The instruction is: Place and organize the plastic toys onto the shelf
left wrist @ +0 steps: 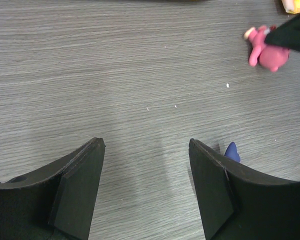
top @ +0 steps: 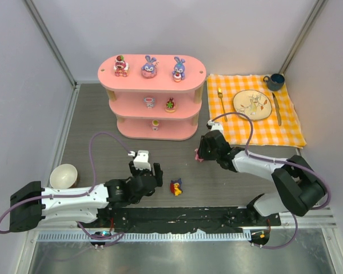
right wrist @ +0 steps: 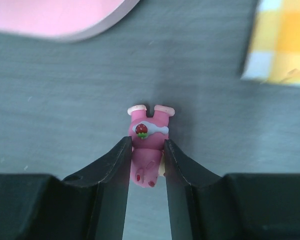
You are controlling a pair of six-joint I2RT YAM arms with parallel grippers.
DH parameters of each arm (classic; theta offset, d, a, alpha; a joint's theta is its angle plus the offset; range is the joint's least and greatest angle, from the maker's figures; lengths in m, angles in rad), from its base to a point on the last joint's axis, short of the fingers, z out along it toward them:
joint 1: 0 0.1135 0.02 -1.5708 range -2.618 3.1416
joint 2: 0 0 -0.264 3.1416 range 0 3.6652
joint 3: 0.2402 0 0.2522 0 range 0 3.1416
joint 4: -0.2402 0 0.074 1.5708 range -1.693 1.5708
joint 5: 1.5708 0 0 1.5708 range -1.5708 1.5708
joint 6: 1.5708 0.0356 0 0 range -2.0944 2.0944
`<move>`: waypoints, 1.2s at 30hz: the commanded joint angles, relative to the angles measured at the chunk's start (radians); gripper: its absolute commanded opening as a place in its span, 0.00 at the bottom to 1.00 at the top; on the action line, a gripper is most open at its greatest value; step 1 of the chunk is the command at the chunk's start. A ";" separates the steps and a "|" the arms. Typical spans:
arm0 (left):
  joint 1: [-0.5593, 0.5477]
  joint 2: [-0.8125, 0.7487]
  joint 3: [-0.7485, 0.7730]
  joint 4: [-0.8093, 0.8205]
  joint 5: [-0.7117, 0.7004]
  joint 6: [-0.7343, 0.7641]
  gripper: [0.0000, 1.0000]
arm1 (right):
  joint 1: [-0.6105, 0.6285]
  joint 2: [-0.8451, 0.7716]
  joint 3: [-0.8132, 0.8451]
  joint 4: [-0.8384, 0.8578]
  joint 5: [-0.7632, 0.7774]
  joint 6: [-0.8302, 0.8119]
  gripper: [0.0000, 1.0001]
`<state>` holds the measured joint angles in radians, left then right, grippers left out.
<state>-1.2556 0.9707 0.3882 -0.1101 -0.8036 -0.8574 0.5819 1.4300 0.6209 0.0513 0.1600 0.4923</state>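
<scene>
On the desk (top: 103, 123) just right of the shelf (top: 134, 81), your right fingers (right wrist: 117, 165) are clamped on a pink toy (right wrist: 148, 131), its feet pointing away. Your left fingers (left wrist: 85, 172) are spread wide and empty, near a red-yellow toy (top: 175, 187). Six toys (top: 149, 67) stand on the shelf: three top, two middle, one bottom.

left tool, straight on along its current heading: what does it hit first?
Likely just the table: the left wrist view shows nothing between or ahead of the open left tool. The pink toy held by the right tool lies right of that line. Tilt is hard to judge.
</scene>
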 commanded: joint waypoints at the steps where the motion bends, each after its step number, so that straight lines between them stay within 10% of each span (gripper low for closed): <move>1: -0.001 -0.024 0.012 -0.010 -0.051 -0.023 0.73 | 0.117 -0.057 -0.035 -0.045 0.045 0.135 0.37; 22: -0.001 -0.038 0.014 0.006 -0.031 -0.040 0.74 | 0.295 -0.307 -0.153 -0.045 0.340 0.273 0.44; 36: -0.001 0.068 0.087 0.050 0.018 -0.022 0.76 | 0.303 0.003 -0.130 0.119 0.224 0.209 0.27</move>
<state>-1.2556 1.0405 0.4423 -0.1036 -0.7727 -0.8822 0.8753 1.3777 0.4755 0.1040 0.4294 0.7250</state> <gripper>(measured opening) 0.759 0.272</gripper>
